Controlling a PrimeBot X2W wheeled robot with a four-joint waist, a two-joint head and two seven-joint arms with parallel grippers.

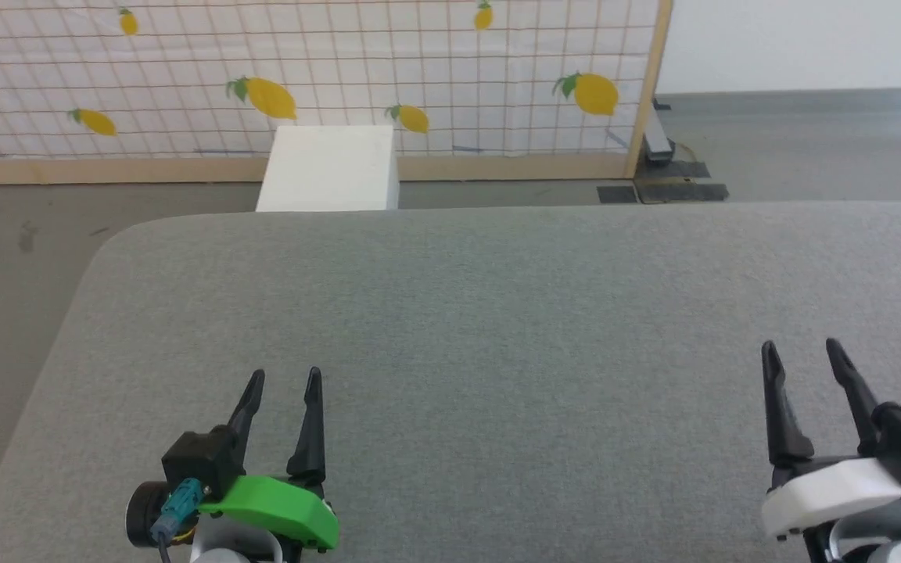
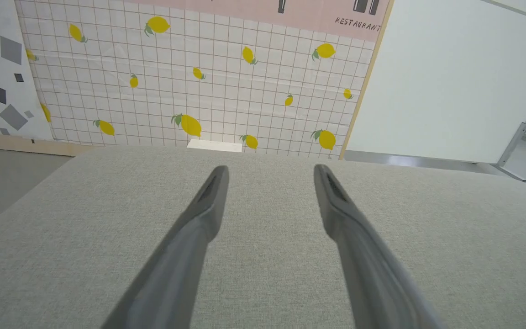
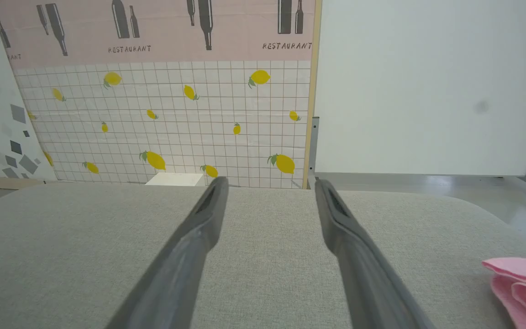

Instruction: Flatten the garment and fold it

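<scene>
While the left gripper [image 1: 285, 374] and right gripper [image 1: 800, 344] are held spread, empty, over the table [image 1: 450, 297] | flattening not begun | next: the bunched garment [image 3: 523, 283], rightward, must be grasped.

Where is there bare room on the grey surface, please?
The grey surface is bare between the left gripper and right gripper, up to its far edge. Crowded only right of the right gripper, where the bunched pink garment lies.

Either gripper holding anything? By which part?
Nothing held: left gripper and right gripper both open, garment lying bunched and untouched beside the right one.
</scene>
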